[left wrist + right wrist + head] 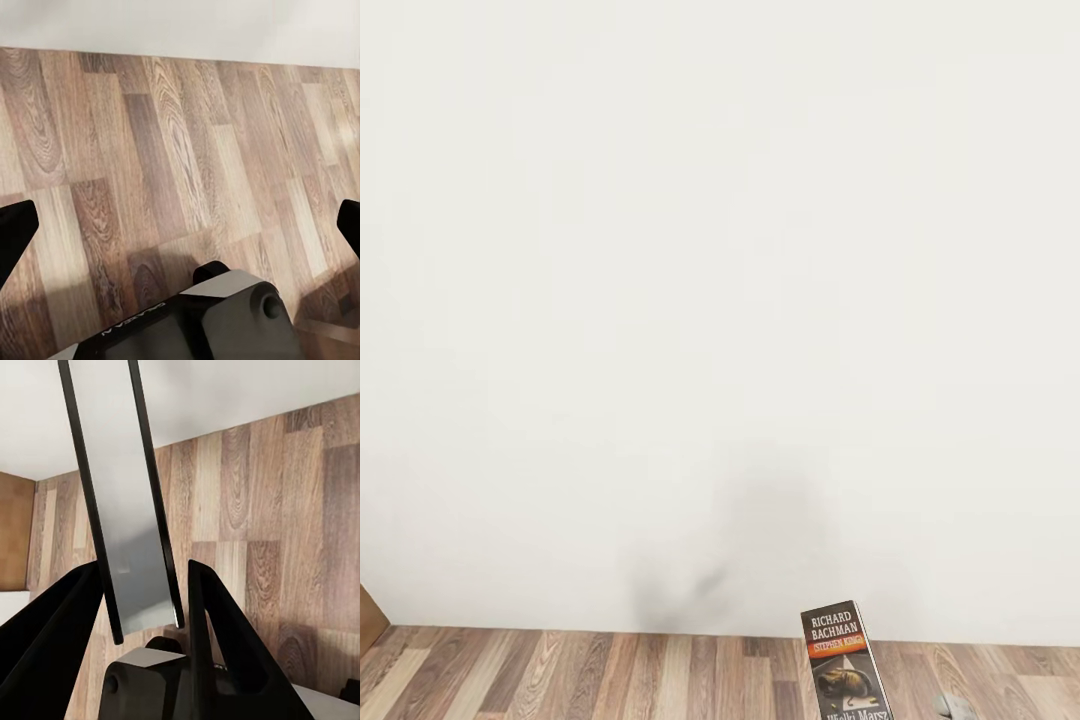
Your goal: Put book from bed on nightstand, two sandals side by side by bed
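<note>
The book stands upright at the lower right of the head view, showing a dark cover with "Richard Bachman" in white and an orange band. In the right wrist view the book appears edge-on, rising from between the two black fingers. My right gripper is shut on its lower part and holds it above the floor. My left gripper is open, its fingers far apart over bare wood planks with nothing between them. The bed, nightstand and sandals are out of view.
A plain white wall stands close ahead and meets the wood-plank floor low in the head view. A brown wooden edge pokes in at the far left. My grey body sits below the left gripper.
</note>
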Tool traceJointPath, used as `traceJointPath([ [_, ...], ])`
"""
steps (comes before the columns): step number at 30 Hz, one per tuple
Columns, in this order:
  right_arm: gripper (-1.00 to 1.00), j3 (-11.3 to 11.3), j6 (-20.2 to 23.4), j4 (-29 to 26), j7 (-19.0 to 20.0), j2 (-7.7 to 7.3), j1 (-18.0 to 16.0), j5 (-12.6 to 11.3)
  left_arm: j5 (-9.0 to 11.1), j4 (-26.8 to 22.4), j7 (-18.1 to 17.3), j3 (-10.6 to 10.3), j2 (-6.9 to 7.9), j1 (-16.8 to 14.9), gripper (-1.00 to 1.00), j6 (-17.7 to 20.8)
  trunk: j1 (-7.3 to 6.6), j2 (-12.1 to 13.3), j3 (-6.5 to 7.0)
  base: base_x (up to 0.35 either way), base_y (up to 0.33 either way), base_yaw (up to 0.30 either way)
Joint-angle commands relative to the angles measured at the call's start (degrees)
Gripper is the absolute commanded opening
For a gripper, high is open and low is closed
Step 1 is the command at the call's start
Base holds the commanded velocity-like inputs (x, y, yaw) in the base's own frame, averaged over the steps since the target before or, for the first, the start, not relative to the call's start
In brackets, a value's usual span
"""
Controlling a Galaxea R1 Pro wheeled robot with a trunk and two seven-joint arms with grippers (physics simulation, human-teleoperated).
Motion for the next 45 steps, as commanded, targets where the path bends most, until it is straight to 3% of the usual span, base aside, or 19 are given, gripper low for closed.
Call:
traceJointPath([
  [1, -1.00, 0.0, 0.1, 0.1, 0.2, -0.01, -0.1, -0.3, 0.6, 0.1, -0.2, -0.3, 0.02, -0.1, 1.00, -0.1, 0.03, -0.1, -0.12, 0.000, 0.000, 0.000],
  [14, -1.00, -0.1, 0.2, 0.1, 0.3, -0.01, -0.1, -0.3, 0.6, 0.1, -0.2, -0.3, 0.01, -0.1, 1.00, -0.1, 0.03, -0.1, -0.12, 0.004, 0.000, 0.000],
  [25, -1.00, -0.1, 0.2, 0.1, 0.4, -0.01, -0.1, -0.3, 0.6, 0.1, -0.2, -0.3, 0.01, -0.1, 1.00, 0.0, 0.03, -0.1, -0.12, 0.275, 0.000, -0.026],
  [45, -1.00, -0.1, 0.2, 0.1, 0.4, -0.01, -0.1, -0.3, 0.6, 0.1, -0.2, -0.3, 0.02, -0.1, 1.00, -0.1, 0.03, -0.1, -0.12, 0.076, 0.000, -0.279],
])
